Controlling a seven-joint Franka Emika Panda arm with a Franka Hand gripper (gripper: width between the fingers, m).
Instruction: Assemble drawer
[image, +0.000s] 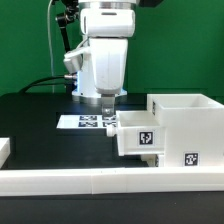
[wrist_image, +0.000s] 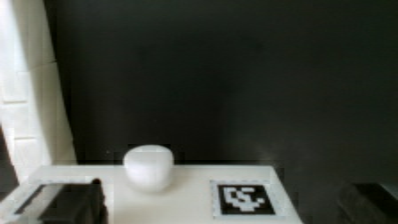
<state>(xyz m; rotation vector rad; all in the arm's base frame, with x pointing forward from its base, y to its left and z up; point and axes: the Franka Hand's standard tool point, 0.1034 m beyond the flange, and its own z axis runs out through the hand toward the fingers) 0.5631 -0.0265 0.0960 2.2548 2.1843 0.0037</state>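
The drawer's large white box shell (image: 186, 120) stands at the exterior view's right, with a tag on its front. One small white tray (image: 135, 137) with a tag sits against the shell's left side. My gripper (image: 108, 103) hangs just above and behind that tray. In the wrist view the tray's white face (wrist_image: 178, 185) shows its rounded knob (wrist_image: 150, 166) and a square tag (wrist_image: 244, 197). My gripper (wrist_image: 214, 206) is open, with one dark finger (wrist_image: 54, 205) at the tray's edge and the other finger (wrist_image: 377, 205) apart from it. The second tray cannot be made out.
The marker board (image: 88, 122) lies flat on the black table behind the tray. A long low white rail (image: 100, 180) runs along the front. A white piece (image: 4, 148) shows at the exterior view's left edge. A white wall (wrist_image: 18, 80) borders the wrist view.
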